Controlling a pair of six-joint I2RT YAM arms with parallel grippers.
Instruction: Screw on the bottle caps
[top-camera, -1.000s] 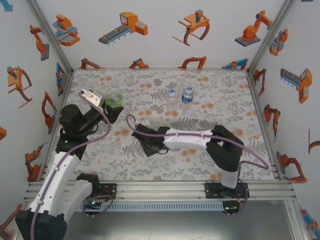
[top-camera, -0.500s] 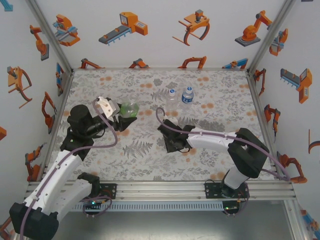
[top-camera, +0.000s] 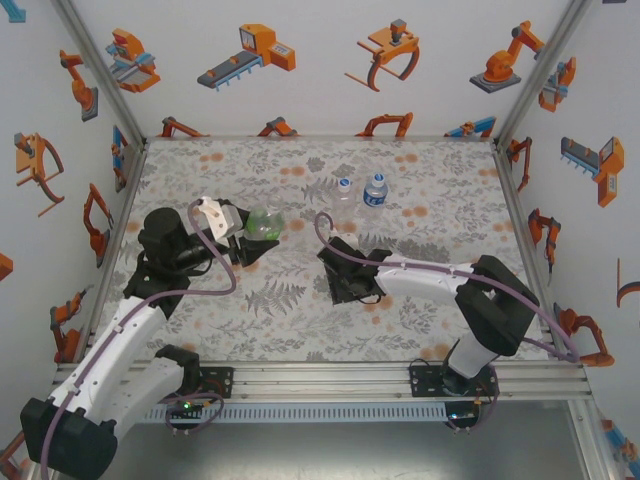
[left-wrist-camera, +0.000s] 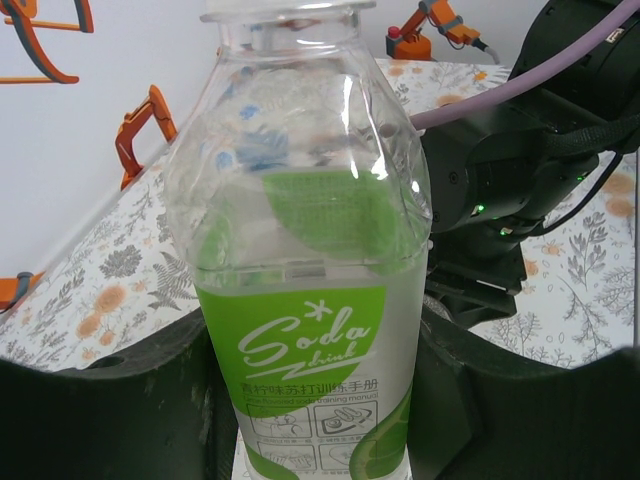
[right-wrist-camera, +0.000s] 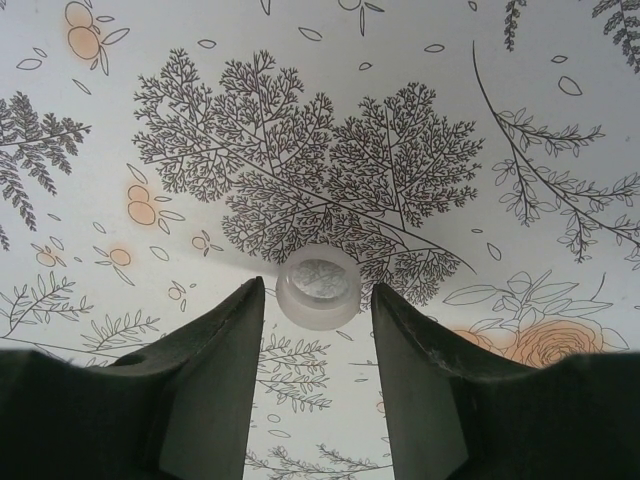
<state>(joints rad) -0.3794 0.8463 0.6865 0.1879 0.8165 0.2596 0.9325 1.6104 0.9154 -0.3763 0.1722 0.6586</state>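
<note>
My left gripper (top-camera: 246, 238) is shut on the green-tinted bottle (top-camera: 262, 222), holding it off the mat left of centre. In the left wrist view this bottle (left-wrist-camera: 310, 250) stands between the dark fingers (left-wrist-camera: 120, 400) with its mouth uncapped. A white bottle cap (right-wrist-camera: 318, 286) lies on the floral mat just beyond the tips of my right gripper (right-wrist-camera: 315, 300), whose jaws are open and apart from it. The right gripper (top-camera: 348, 288) hangs low over the mat's centre. The plain clear bottle (top-camera: 343, 196) and the blue-label bottle (top-camera: 375, 190) stand upright side by side behind it.
The floral mat (top-camera: 430, 200) covers the table, with white walls bearing orange robot pictures on three sides. The right arm's wrist (left-wrist-camera: 500, 190) is a short way to the right of the held bottle. An aluminium rail (top-camera: 320, 375) runs along the near edge.
The left arm has carried the green bottle rightwards toward the centre. The right arm swung right to the mat's centre, and its jaws have widened slightly over the cap.
</note>
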